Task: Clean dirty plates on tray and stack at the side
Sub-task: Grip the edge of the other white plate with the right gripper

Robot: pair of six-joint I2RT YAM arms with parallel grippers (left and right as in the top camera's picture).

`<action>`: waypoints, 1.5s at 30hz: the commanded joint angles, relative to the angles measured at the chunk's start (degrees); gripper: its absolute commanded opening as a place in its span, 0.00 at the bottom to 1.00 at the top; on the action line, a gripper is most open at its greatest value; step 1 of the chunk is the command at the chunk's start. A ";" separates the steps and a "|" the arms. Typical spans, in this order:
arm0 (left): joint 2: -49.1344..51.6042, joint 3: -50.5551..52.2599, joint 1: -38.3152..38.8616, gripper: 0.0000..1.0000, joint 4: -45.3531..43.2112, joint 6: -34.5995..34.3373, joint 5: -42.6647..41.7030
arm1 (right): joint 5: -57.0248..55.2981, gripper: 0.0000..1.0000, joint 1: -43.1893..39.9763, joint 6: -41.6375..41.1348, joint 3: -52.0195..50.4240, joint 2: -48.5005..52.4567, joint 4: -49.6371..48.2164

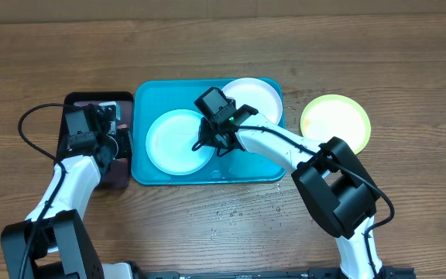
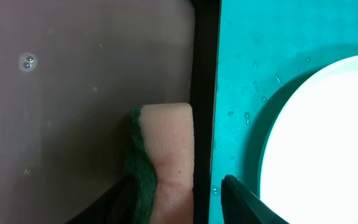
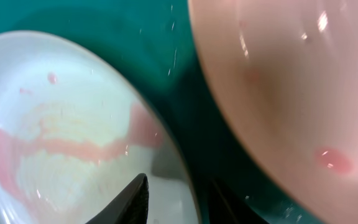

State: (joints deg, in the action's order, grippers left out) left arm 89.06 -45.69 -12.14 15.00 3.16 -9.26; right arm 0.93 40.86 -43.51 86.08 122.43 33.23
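Nearest the lens, the right gripper [image 3: 180,184] is showing only two dark, blurred fingertips, cut off by the lower edge. They are standing apart, astride the rim of the light blue plate [image 3: 67,124], not closed on it. That plate is lying in the left half of the teal tray [image 3: 166,37], carrying red-orange smears across its pale floor. The white plate [image 3: 291,81] is filling the upper right of this view, out of focus and tinted pinkish, with a reddish blob near its edge. Seen from overhead, the right arm [image 1: 285,147] is reaching in from the lower right, bent at the elbow, its wrist hiding the gap between the two plates. The left gripper [image 2: 176,182] is hanging low over the small black tray [image 2: 73,93], its jaws flanking a sponge [image 2: 166,143] that is lying against the tray's rim; whether they are squeezing it is impossible to tell. The yellow-green plate [image 1: 335,122] is sitting apart on the bare tabletop [image 1: 207,46], right of the teal tray.
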 commanded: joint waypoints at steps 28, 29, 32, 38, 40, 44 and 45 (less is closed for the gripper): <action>0.57 -0.55 -0.22 0.46 -0.04 -0.59 -0.87 | -0.68 0.12 -0.39 -17.59 -0.52 0.83 8.52; 0.57 -0.55 -0.22 0.46 -0.04 -0.59 -0.87 | -1.77 0.17 -0.46 -17.53 -0.52 0.83 8.31; 0.57 -0.55 -0.22 0.46 0.17 -0.59 -0.87 | -3.28 0.21 -0.63 -13.03 -0.52 0.83 6.91; 0.57 -0.55 -0.22 0.47 1.05 -0.59 -0.87 | -3.98 0.35 -0.61 -0.96 -0.52 0.83 2.14; 0.57 -0.55 -0.22 0.47 1.38 -0.59 -0.87 | -4.76 0.35 -0.74 1.27 -0.52 0.83 1.03; 0.57 -0.55 -0.22 0.46 1.57 -0.59 -0.87 | -4.96 0.29 -0.87 3.08 -0.52 0.83 0.13; 0.57 -0.55 -0.22 0.47 1.57 -0.59 -0.87 | -4.92 0.21 -0.87 3.06 -0.52 0.83 0.22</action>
State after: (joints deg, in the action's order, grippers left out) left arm 89.06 -45.69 -12.14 16.51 3.16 -9.28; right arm -2.74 40.47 -44.21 86.11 122.43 33.80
